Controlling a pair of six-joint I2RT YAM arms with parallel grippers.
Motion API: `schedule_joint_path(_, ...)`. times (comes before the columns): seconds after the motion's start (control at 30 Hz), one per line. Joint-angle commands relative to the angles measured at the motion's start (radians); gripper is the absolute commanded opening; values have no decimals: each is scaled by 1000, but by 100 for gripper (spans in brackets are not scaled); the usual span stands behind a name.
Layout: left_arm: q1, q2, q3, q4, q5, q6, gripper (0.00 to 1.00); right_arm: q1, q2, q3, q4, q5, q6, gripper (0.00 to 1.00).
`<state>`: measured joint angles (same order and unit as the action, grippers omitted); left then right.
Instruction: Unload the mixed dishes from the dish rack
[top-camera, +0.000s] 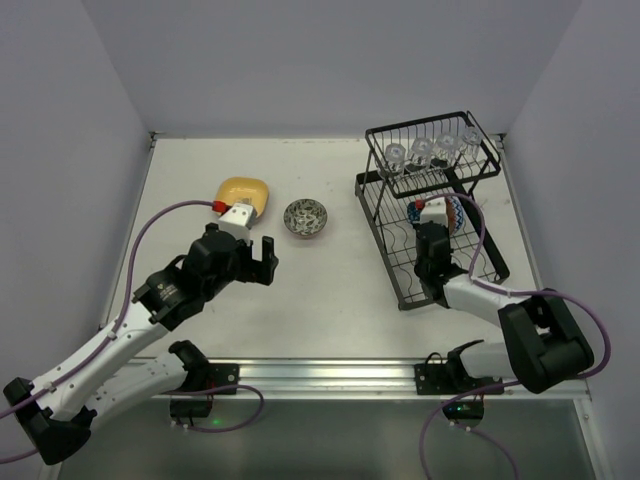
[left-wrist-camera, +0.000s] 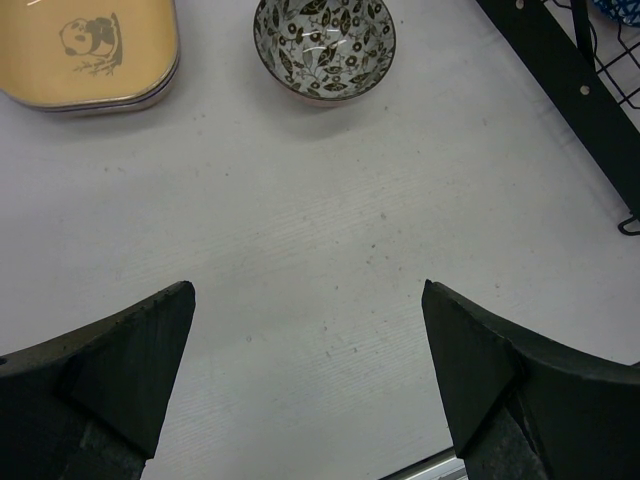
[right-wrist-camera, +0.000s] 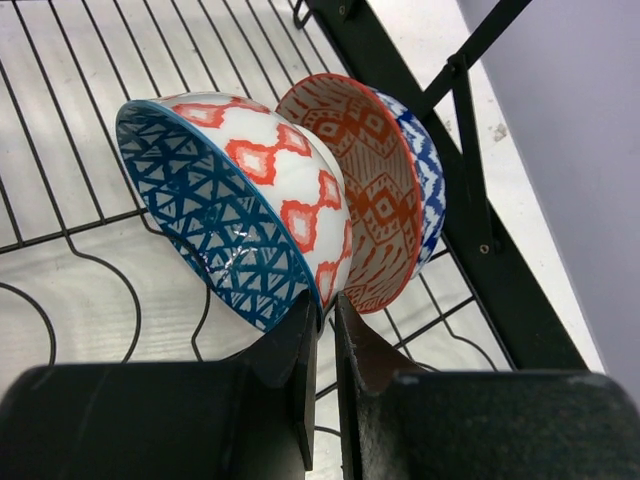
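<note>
Right wrist view shows the right gripper (right-wrist-camera: 325, 305) with its jaws pinched to a slit on the lower rim of the blue-lined bowl (right-wrist-camera: 210, 210). That bowl stands on edge in the dish rack (right-wrist-camera: 500, 285), on the table's right, and half hides an orange-lined bowl (right-wrist-camera: 365, 180) leaning behind it. On the upper shelf the clear glasses (top-camera: 430, 152) blur together. The left gripper (left-wrist-camera: 308, 295) hangs wide open above the table (left-wrist-camera: 320, 230). Beyond it, the yellow plate (left-wrist-camera: 85, 50) and the floral bowl (left-wrist-camera: 325, 42) are cut off at the frame's edge.
</note>
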<state>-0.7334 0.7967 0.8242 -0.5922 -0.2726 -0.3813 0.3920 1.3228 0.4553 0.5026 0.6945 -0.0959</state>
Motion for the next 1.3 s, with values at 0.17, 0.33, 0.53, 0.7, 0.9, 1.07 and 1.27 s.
schedule_joint_path(0.17,2,-19,-3,40,4,24,100,11,-24,-56,332,142,-105,0)
schedule_joint_path(0.33,2,-19,-2,40,6,24,100,28,-22,-53,353,134,-130,0)
schedule_joint_path(0.53,2,-19,-5,40,1,22,100,33,-56,-52,307,106,-97,0)
schedule_joint_path(0.7,2,-21,-3,40,-5,19,100,33,-82,-43,217,82,-45,0)
schedule_joint_path(0.9,2,-19,-3,40,-10,19,100,33,-200,-32,16,11,90,0)
schedule_joint_path(1.07,2,-24,-2,37,-14,18,100,33,-299,-18,-148,-42,211,0)
schedule_joint_path(1.27,2,-28,0,38,-20,13,100,33,-388,39,-347,-110,321,0)
